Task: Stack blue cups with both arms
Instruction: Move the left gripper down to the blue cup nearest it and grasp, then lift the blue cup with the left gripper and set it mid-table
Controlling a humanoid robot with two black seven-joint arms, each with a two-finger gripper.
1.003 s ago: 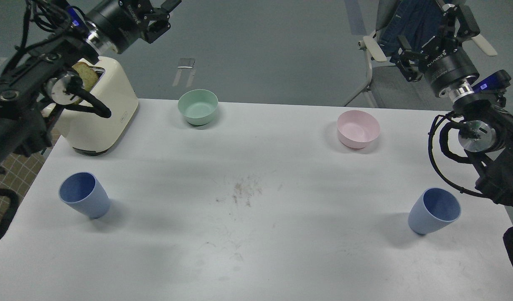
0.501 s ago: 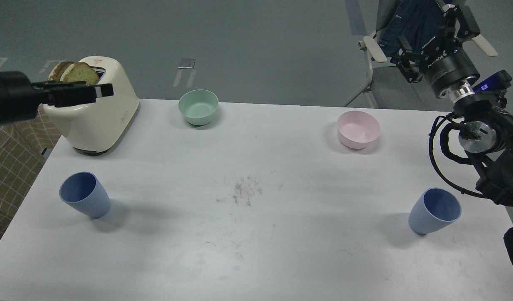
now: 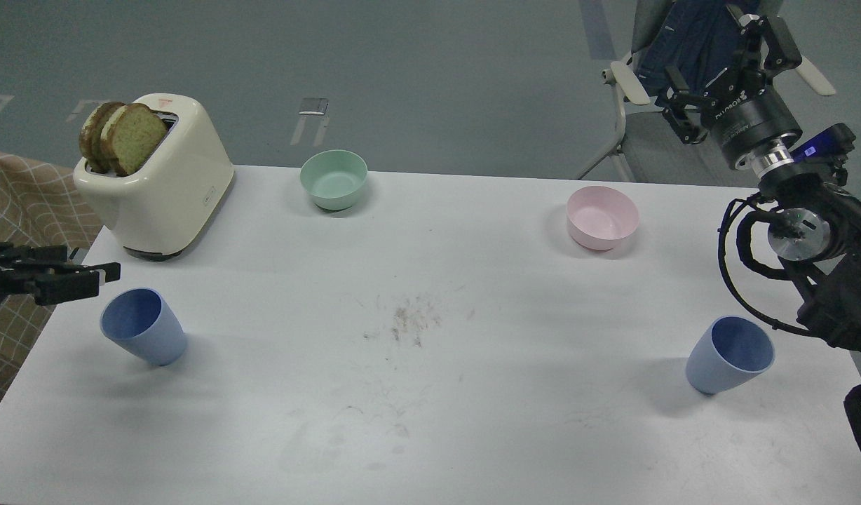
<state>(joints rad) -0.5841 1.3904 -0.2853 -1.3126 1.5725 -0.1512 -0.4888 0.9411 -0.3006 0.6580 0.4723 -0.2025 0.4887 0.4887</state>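
Note:
Two pale-blue cups stand upright on the white table (image 3: 430, 421): the left cup (image 3: 144, 327) near the front left edge, the right cup (image 3: 730, 355) near the front right edge. My left gripper (image 3: 99, 278) reaches in low from the left edge, just up and left of the left cup's rim, not touching it. Its two dark fingers show one above the other, slightly apart and empty. My right gripper (image 3: 726, 55) is raised high at the back right, far above the right cup, fingers spread wide and empty.
A cream toaster (image 3: 160, 196) with two bread slices stands at the back left. A mint-green bowl (image 3: 334, 179) and a pink bowl (image 3: 603, 217) sit along the back. A chair (image 3: 648, 133) stands behind the table's right end. Scuff marks show mid-table.
My left arm has swung down from high at the back left to a lower height beside the left cup. The right arm has barely shifted. The cups have not moved.

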